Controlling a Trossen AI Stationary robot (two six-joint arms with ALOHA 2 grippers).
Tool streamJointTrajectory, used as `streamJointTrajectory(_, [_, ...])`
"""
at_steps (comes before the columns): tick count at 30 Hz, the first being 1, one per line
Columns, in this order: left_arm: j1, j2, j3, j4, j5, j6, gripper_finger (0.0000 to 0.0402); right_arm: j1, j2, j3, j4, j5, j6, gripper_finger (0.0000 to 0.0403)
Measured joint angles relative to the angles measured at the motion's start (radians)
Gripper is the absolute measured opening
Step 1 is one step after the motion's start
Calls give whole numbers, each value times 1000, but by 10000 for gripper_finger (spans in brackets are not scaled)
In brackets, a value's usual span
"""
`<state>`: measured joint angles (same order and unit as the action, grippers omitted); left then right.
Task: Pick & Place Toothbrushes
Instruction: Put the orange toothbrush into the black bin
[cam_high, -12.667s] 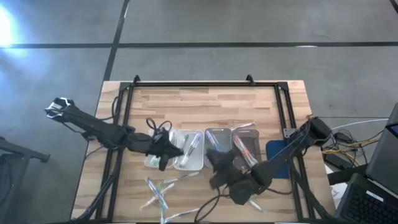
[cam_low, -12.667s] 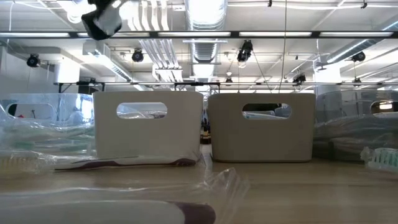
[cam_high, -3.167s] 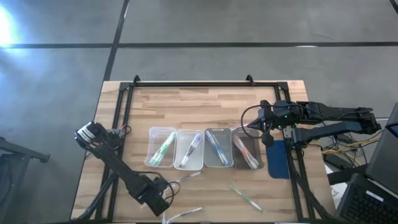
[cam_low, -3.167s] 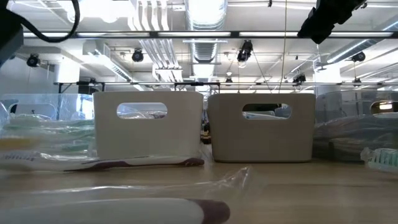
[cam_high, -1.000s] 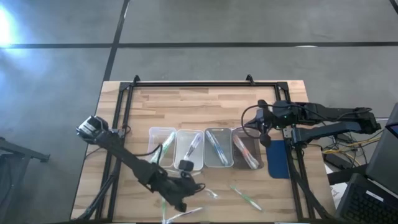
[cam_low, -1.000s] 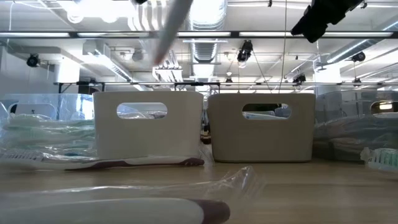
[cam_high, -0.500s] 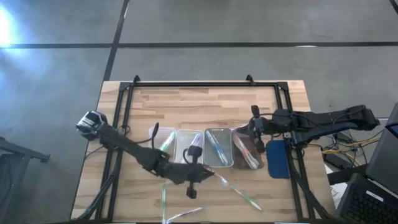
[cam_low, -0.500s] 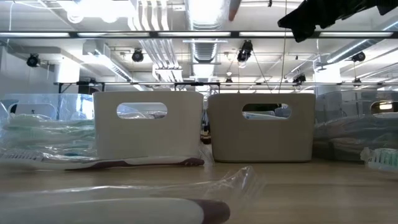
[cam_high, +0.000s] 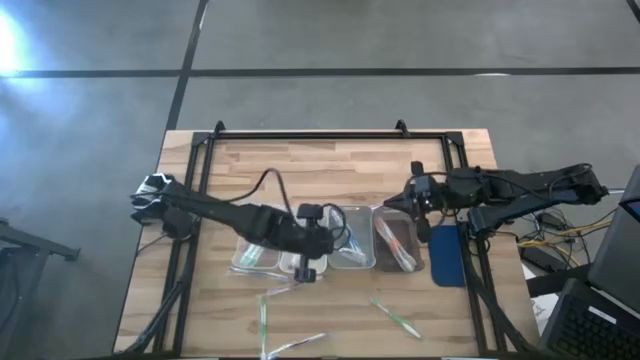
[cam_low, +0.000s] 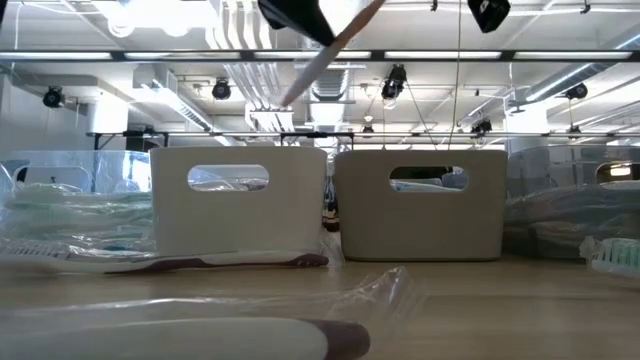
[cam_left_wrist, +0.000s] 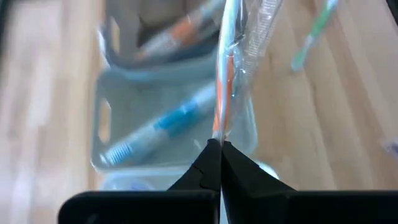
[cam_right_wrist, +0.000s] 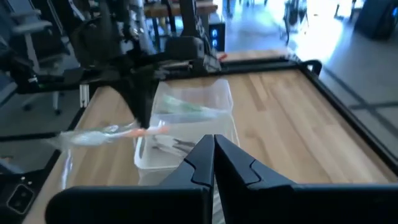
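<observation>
Overhead view of a wooden table (cam_high: 330, 165) with four trays (cam_high: 350, 238) in a row at centre. The left gripper (cam_high: 308, 262) hangs over the middle trays, jaws pinched shut on a wrapped toothbrush (cam_left_wrist: 225, 87) with an orange stripe; its far end is cut off at the frame's top edge. Below it, a blue brush (cam_left_wrist: 163, 126) lies in a tray. The right gripper (cam_high: 403, 203) waits over the right-hand tray, jaws closed on nothing. Loose brushes (cam_high: 392, 316) lie at lower centre; one is partly cut off by the bottom edge. Table-level foreground wrappers are blurred.
</observation>
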<state>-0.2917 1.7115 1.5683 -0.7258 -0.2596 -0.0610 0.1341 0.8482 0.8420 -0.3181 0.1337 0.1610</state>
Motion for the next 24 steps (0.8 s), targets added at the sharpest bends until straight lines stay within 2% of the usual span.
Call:
streamJointTrajectory(3, [35, 18, 52, -115, 76, -40, 0, 11, 56, 67, -61, 1, 22, 8])
streamJointTrajectory(7, [59, 33, 82, -169, 81, -2, 0, 49, 162, 147, -102, 2, -2, 8])
streamJointTrajectory(9, [54, 31, 86, -131, 49, 43, 0, 83, 208, 176, -118, 49, -36, 8])
streamJointTrajectory(12, [30, 10, 88, -54, -3, 96, 0, 158, 254, 199, -130, 214, -77, 8])
streamJointTrajectory(15, [9, -22, 80, 3, -13, 149, 0, 246, 265, 205, -148, 354, -94, 8])
streamJointTrajectory(18, [-1, -56, 61, 58, -20, 176, 0, 330, 248, 179, -117, 403, -85, 8])
streamJointTrajectory(21, [-2, -89, 28, 189, -20, 206, 0, 401, 232, 146, -106, 447, -48, 8])
streamJointTrajectory(24, [-1, -111, -3, 305, 37, 245, 0, 458, 227, 116, -105, 542, -29, 8])
